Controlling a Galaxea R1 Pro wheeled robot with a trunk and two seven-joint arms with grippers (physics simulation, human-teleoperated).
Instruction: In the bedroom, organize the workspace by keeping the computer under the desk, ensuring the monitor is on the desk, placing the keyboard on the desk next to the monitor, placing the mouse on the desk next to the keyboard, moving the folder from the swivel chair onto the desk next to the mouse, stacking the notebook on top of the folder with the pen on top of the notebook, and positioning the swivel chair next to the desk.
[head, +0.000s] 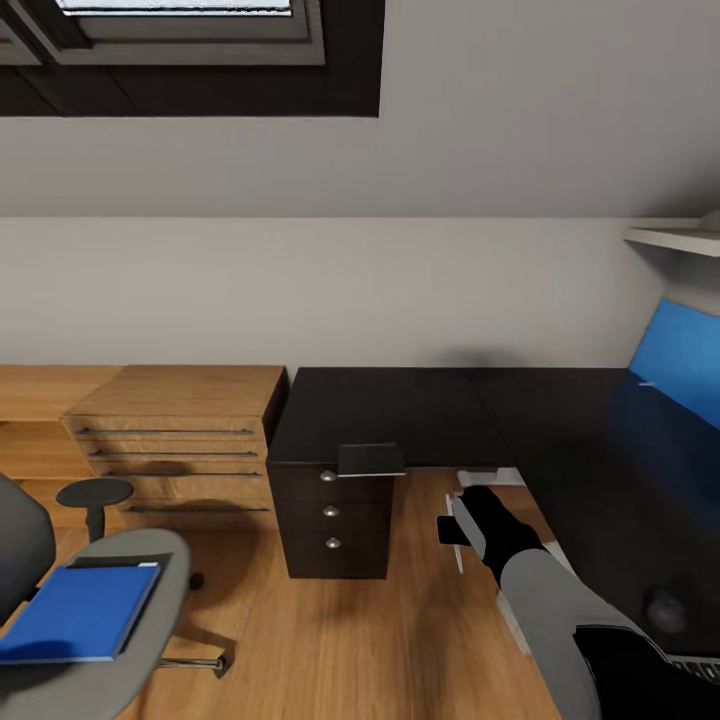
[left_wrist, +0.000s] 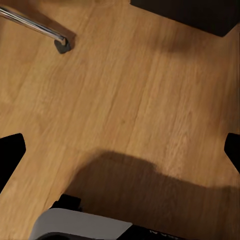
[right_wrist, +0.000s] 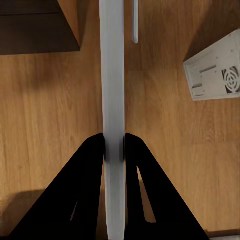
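I see the blue folder (head: 80, 612) lying flat on the grey seat of the swivel chair (head: 150, 600), which stands on the wooden floor well apart from the bench (head: 420, 410). The bench top is glossy black. The small greyish notebook (head: 371, 459) sits at its front edge above the drawers, slightly overhanging. The black mouse (head: 665, 608) rests on the near wing. My right gripper (right_wrist: 115, 145) has its jaws closed on a thin pale panel seen edge-on. The silver-grey computer (right_wrist: 215, 65) is on the floor nearby.
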